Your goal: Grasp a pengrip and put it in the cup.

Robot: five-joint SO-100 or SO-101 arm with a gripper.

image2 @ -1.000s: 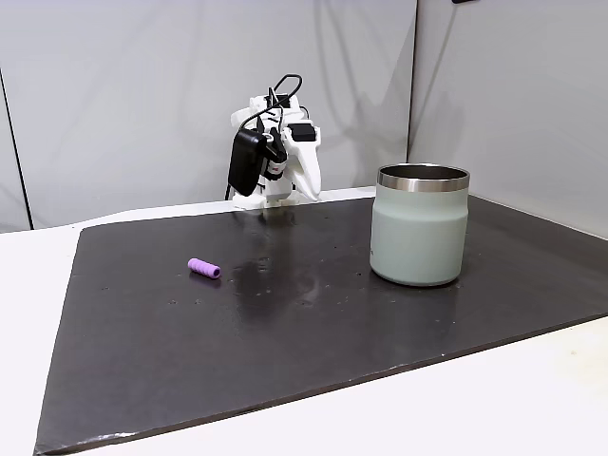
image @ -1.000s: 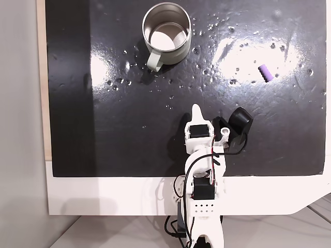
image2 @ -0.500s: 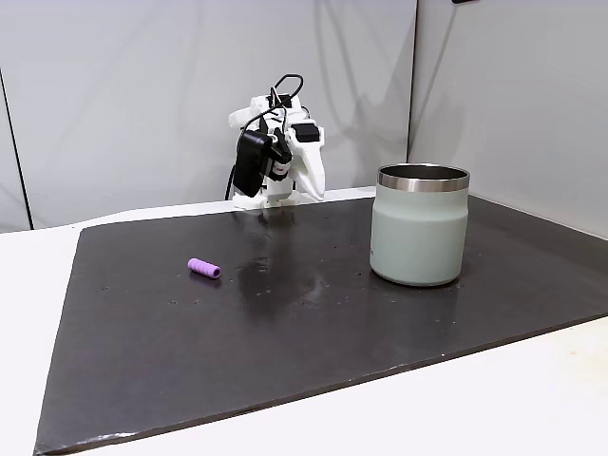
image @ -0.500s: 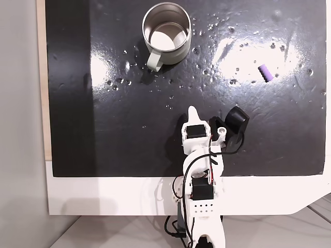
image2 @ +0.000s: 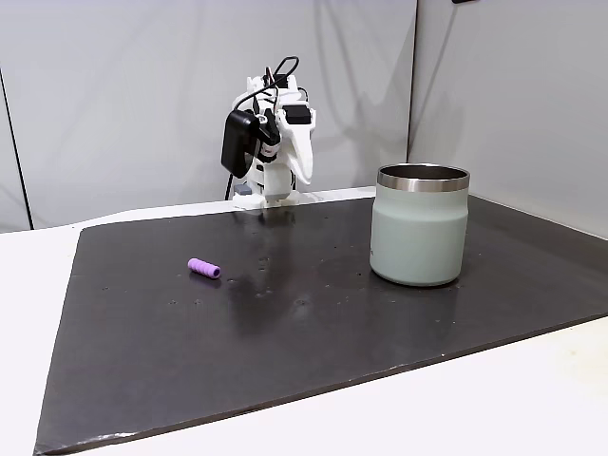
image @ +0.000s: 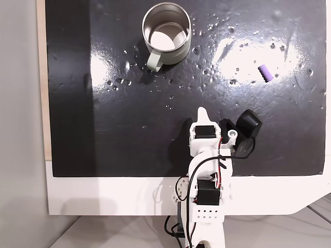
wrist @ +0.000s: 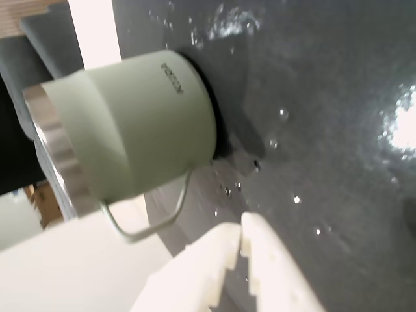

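The white arm sat folded at the near edge of the black mat on the bench, its pincer clenched on nothing. The purple pengrip lay on the mat, well apart from the pale green metal cup with its loop handle. A clean pick would likely call for swinging toward the pengrip, releasing the fingers, and closing squarely across its short body.

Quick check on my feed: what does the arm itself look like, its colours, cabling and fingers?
The arm is white printed plastic with black servo blocks set into its joints. Red and black cables loop along it. A black wrist camera sits beside the gripper, whose white fingers have stepped, toothed inner edges. The base shows a grid of small holes.
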